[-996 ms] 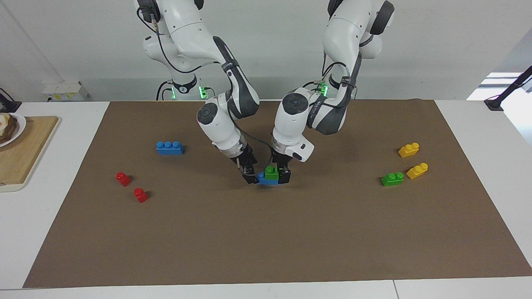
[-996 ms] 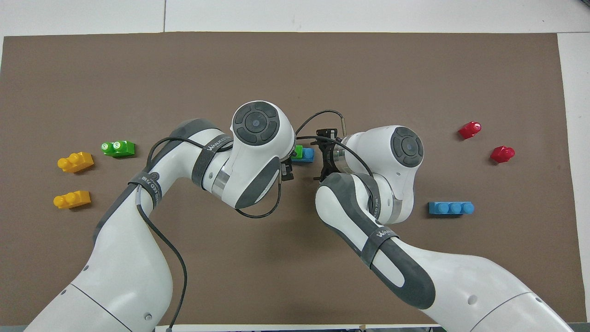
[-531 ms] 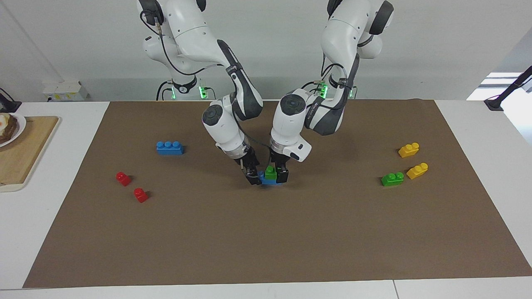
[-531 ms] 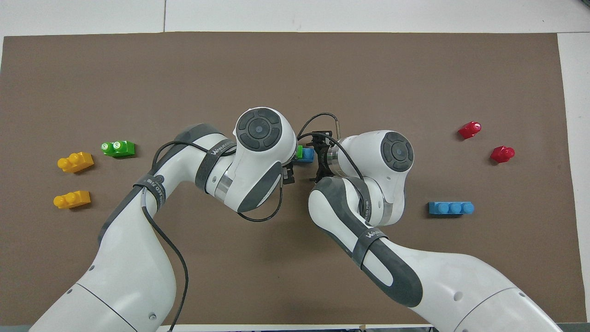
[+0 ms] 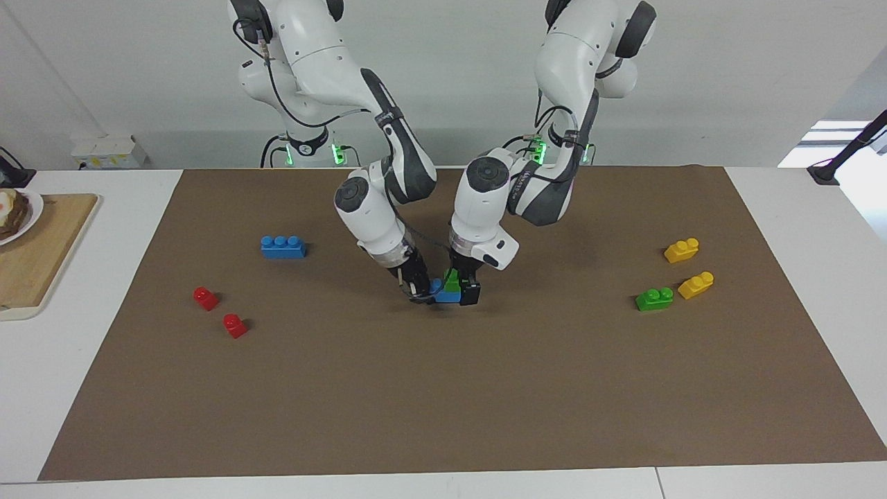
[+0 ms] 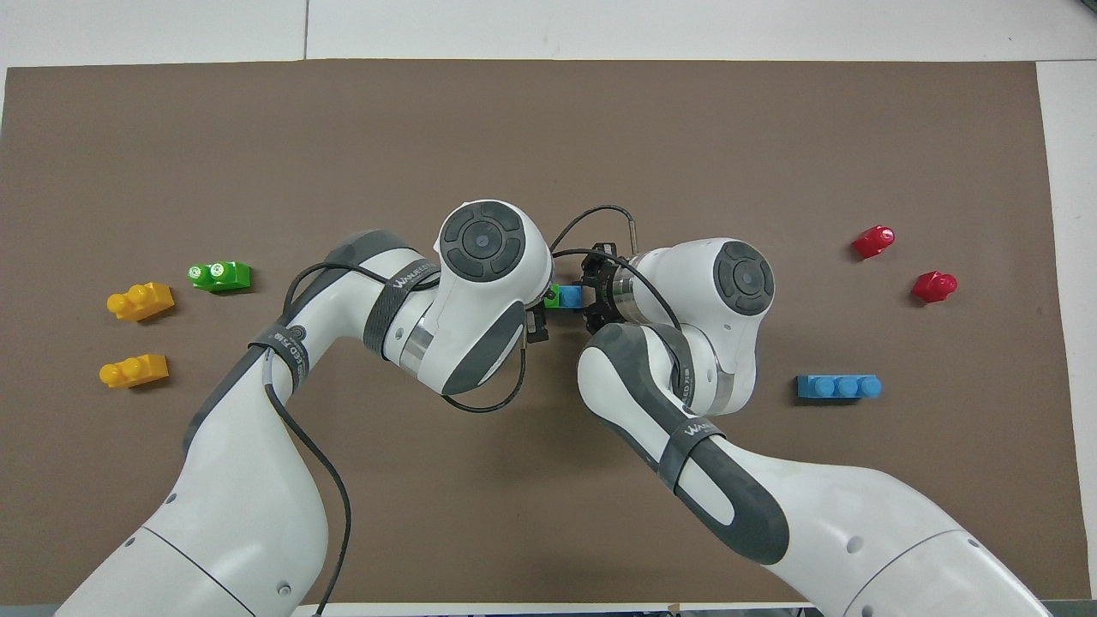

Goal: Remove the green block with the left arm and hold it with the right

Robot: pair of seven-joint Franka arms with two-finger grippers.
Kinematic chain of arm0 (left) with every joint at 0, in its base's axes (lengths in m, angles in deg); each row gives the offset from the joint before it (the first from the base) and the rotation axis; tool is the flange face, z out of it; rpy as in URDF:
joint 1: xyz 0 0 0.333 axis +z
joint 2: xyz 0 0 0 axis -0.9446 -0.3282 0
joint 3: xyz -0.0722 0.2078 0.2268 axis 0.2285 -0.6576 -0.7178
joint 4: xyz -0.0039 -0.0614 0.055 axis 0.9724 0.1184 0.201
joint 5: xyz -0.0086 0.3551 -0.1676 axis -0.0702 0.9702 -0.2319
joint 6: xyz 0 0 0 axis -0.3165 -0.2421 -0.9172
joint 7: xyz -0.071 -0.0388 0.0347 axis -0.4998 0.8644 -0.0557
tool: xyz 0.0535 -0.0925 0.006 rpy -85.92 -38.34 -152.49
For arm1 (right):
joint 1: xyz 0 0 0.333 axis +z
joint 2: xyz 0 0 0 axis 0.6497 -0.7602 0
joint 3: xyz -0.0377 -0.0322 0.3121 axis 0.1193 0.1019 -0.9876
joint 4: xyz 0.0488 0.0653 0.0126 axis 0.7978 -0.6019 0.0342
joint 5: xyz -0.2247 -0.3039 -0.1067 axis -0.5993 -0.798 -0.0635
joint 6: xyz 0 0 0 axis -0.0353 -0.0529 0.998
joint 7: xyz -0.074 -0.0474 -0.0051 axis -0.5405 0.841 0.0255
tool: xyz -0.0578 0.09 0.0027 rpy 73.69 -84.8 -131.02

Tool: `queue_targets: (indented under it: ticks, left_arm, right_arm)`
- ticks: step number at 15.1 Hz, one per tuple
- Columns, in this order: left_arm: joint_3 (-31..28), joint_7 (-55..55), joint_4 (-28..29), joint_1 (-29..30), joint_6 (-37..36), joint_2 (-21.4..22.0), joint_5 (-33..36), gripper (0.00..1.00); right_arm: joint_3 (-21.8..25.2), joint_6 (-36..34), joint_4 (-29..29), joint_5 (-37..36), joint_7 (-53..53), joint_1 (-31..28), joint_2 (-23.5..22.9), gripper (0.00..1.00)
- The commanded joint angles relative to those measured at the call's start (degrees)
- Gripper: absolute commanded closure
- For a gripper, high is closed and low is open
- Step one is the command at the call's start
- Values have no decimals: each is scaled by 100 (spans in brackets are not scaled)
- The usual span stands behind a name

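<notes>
Right gripper (image 5: pixel 420 294) is closed on the end of the blue brick (image 5: pixel 446 295) in the facing view, at the middle of the brown mat (image 5: pixel 443 388) on the worktop. Left gripper (image 5: pixel 463 287) straddles the green block (image 5: pixel 452 281) with its jaws wide apart. That block sits on the blue brick, studs tilted up toward the left arm — its long axis I cannot tell. A second green brick (image 5: pixel 654 299) and two yellow ones lie toward the left arm's end.

From overhead, both wrists cover most of the stack — only a sliver of green block (image 6: pixel 553 297) beside blue brick (image 6: pixel 570 296) shows between them.
</notes>
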Motion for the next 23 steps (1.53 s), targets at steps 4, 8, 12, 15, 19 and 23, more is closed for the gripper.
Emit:
queue_targets:
  ticks: [4, 8, 12, 15, 19, 23]
  left_arm:
    - [-66, 73, 6, -86, 32, 32, 142, 31]
    - [-66, 73, -81, -86, -187, 41, 133, 31]
    - [-66, 55, -249, -60, -407, 41, 133, 34]
    - [-66, 55, -179, -95, -364, 32, 133, 44]
    - [-66, 64, -117, -156, -337, 41, 133, 51]
    - [-66, -6, -170, -148, -434, 58, 133, 100]
  right_arm:
    - [-30, 97, 80, 227, -36, -48, -98, 100]
    - [-30, 132, 71, 227, -36, -48, -98, 100]
    - [-30, 133, 71, 227, -36, -57, -98, 100]
    - [-30, 133, 71, 227, -44, -75, -98, 100]
    - [-30, 133, 71, 227, -44, -75, -98, 100]
    - [-30, 124, 71, 227, -44, -75, -98, 100]
